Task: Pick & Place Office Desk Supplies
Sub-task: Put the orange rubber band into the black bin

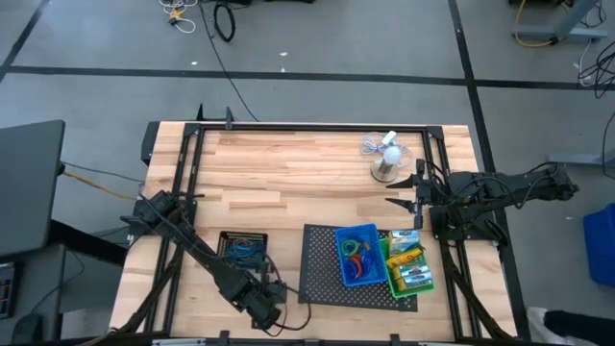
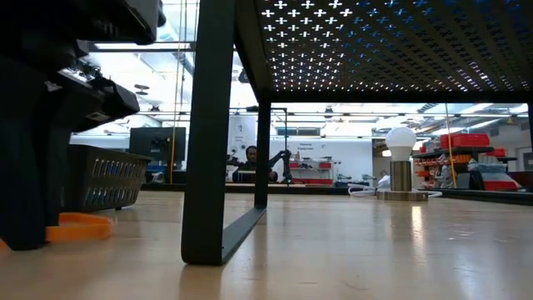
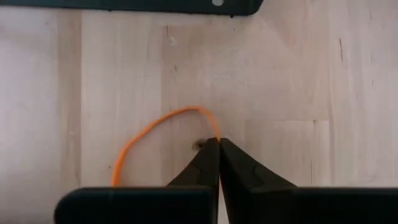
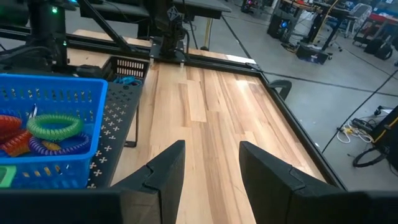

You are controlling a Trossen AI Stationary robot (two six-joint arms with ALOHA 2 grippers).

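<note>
The left gripper pinches an orange rubber-band loop on the table — right gripper spread, idle.

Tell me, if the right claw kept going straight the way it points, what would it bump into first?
Probably nothing soon. The open right claw points along bare table; the blue bin sits off to one side. The black frame rail at the far end looks first, though depth is unclear.
</note>
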